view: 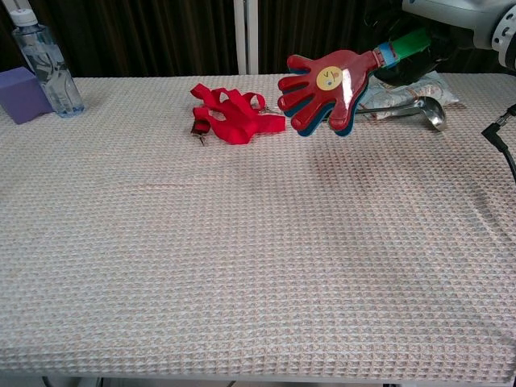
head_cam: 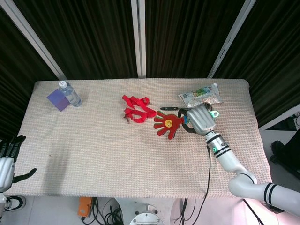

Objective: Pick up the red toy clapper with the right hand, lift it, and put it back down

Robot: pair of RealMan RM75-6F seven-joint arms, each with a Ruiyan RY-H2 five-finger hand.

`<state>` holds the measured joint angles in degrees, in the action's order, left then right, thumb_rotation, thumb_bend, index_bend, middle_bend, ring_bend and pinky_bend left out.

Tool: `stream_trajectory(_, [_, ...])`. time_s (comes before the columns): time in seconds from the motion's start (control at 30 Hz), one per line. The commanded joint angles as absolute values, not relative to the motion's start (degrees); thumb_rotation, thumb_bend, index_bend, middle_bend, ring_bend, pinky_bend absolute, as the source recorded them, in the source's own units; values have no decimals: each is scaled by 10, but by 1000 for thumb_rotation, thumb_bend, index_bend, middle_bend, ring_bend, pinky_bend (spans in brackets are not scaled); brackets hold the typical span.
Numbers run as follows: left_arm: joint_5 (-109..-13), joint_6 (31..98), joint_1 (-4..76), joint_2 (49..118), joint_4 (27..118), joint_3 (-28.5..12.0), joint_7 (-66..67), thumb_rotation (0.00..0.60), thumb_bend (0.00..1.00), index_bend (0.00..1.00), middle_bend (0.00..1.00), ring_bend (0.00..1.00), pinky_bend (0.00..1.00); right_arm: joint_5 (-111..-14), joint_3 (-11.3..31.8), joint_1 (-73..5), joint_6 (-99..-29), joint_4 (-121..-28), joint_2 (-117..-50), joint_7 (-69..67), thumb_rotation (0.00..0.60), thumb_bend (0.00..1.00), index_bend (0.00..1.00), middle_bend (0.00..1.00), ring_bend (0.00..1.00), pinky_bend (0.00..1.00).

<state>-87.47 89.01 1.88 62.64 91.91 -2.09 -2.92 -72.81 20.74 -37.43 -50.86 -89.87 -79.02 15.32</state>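
I can read no lettering, brand or number anywhere on my feeds. The one sign I can log is a yellow round badge with a dark mark on the palm of the red toy clapper [view: 330,87], the mark too small to make out. The printed packet [head_cam: 201,95] at about one o'clock of the clapper and the water bottle [view: 47,59] both carry print or a label, but I cannot resolve either.
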Motion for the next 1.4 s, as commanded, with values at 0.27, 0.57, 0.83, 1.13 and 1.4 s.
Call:
stream_trajectory(0.27, [-874,891,18,628,916,-20,-31,600,91,75,66,0,41,-707,280,-329,-542,-958,-831,-441,600,429,934,670,703,988])
stream_trajectory(0.57, [-874,891,17,629,912,-20,-37,600,91,75,66,0,41,-703,324,-287,-417,-926,-813,-904,600,434,934,660,707,988])
stream_trajectory(0.83, [-873,890,18,630,912,-20,-35,600,90,75,66,0,41,-781,281,-319,-387,-847,-848,-991,600,432,934,661,708,988])
stream_trajectory(1.13, [-872,888,18,631,911,-20,-35,600,90,75,66,0,41,-796,225,-382,-450,-769,-920,-574,600,413,931,660,706,988])
stream_trajectory(1.4, [-874,889,19,635,906,-20,-40,600,90,75,66,0,41,-746,192,-389,-545,-751,-981,-231,600,431,938,663,706,988])
